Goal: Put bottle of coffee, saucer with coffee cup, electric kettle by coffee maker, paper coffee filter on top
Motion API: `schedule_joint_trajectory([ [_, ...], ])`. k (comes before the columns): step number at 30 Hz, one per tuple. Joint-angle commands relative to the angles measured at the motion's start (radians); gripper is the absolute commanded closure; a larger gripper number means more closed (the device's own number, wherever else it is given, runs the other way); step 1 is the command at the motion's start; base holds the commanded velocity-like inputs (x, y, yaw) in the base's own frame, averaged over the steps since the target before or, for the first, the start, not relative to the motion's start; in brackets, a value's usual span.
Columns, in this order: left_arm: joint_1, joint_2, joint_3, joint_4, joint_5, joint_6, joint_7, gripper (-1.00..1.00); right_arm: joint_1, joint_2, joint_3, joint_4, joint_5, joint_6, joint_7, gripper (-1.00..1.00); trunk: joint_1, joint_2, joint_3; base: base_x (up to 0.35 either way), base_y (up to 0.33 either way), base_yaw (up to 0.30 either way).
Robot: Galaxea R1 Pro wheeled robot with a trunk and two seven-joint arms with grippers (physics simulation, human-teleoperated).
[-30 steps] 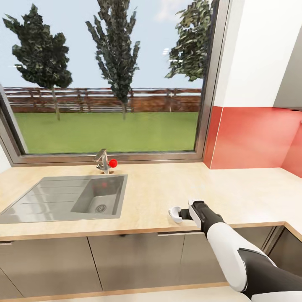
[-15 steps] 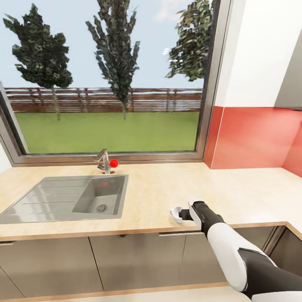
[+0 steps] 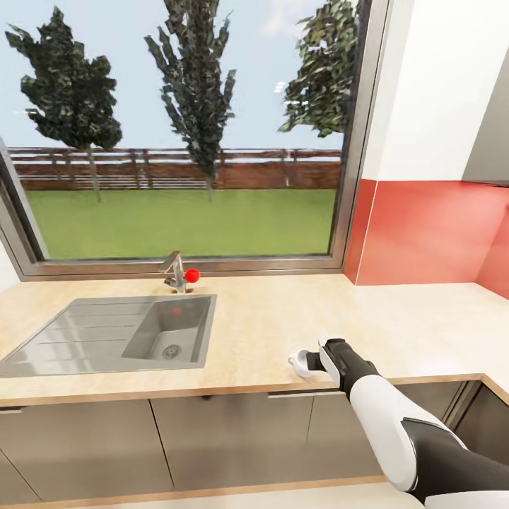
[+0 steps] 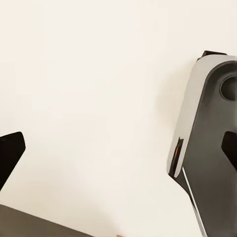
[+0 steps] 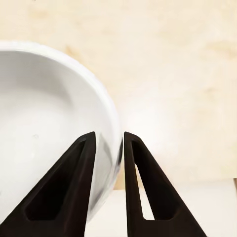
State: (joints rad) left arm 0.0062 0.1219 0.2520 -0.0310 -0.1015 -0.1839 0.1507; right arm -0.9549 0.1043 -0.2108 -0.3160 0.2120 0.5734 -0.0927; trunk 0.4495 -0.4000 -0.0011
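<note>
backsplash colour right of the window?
Glossy red backsplash, above the tan wood-grain kitchen countertop; clearest in the head view.

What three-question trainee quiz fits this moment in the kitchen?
1. True or false: the right gripper has its fingers on either side of the rim of the small round white coffee cup.
2. Which lies to the robot's left of the coffee cup? A. grey steel sink B. glass kettle C. toaster
3. Fill in: the glossy backsplash panel at the right is ____.
Key: 1 true; 2 A; 3 red.
</note>
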Motion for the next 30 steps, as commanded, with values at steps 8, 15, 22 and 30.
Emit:
schedule_joint_trajectory([
  [8, 0.001, -0.001, 0.007, 0.000, -0.010, -0.002, 0.002, -1.00, 0.001, 0.002, -0.010, 0.000, -0.005, 0.003, 0.002, 1.00, 0.000, 0.000, 0.000, 0.000, 0.000, 0.000],
  [15, 0.001, -0.001, 0.007, -0.001, -0.010, -0.003, 0.001, -1.00, 0.001, 0.002, -0.010, -0.001, -0.006, 0.003, 0.002, 1.00, 0.000, 0.000, 0.000, 0.000, 0.000, 0.000],
  [22, 0.001, -0.001, 0.007, -0.001, -0.010, -0.003, 0.001, -1.00, 0.001, 0.002, -0.014, -0.012, -0.009, 0.003, 0.004, 1.00, 0.000, 0.000, 0.000, 0.000, 0.000, 0.000],
  [30, 0.001, -0.002, 0.007, -0.002, -0.012, -0.008, 0.001, -1.00, 0.001, 0.012, -0.012, -0.147, -0.012, 0.009, 0.005, 1.00, 0.000, 0.000, 0.000, 0.000, 0.000, 0.000],
])
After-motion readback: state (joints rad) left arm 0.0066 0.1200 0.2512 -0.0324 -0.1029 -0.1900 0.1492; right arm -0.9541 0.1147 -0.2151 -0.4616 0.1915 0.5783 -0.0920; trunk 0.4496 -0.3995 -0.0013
